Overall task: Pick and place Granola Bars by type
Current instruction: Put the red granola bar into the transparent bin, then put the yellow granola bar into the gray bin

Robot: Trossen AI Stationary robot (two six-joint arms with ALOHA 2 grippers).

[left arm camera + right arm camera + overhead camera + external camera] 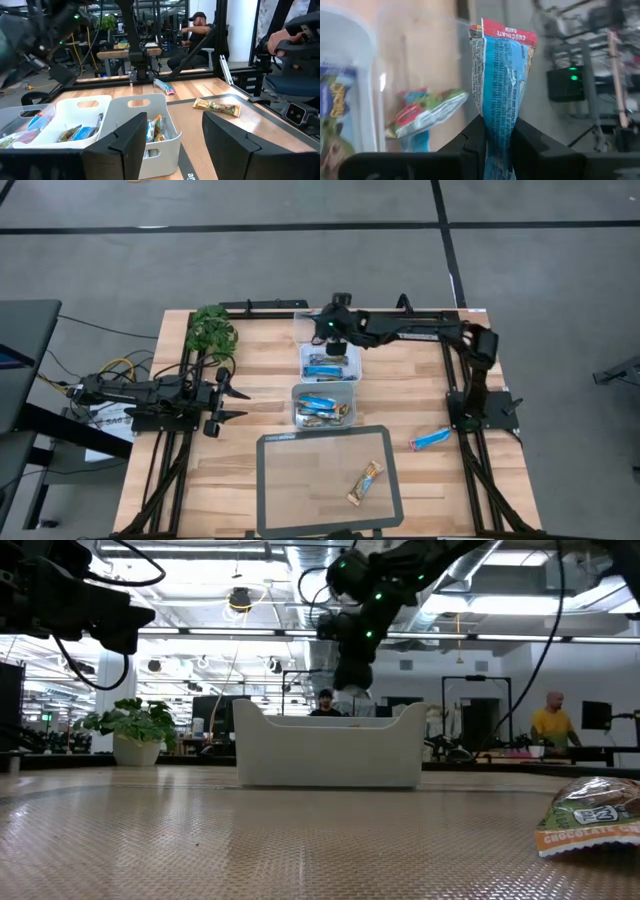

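Observation:
My right gripper (335,335) hangs over the far clear bin (312,323), shut on a blue granola bar with a red end (501,65). Under it, a green, red and blue bar (422,114) lies in that bin. The middle bin (331,366) and the near bin (322,406) hold more blue and tan bars. A tan bar (365,483) lies flat on the mat, and a blue bar (430,440) lies on the wood to the mat's right. My left gripper (235,404) waits open at the table's left side, pointing at the bins (172,135). My right gripper pinches the blue bar between its two fingers at the wrapper's lower end (499,125). The rest of the bar stands out beyond the fingertips, its red crimped end (506,31) farthest from them. The bar is lifted clear, above the far bin.
A dark-framed mat (275,480) covers the table's near middle. A green leafy plant (211,329) stands at the far left corner. The low view shows the near bin's white wall (330,750) and the tan bar (590,815). People sit in the room beyond the table.

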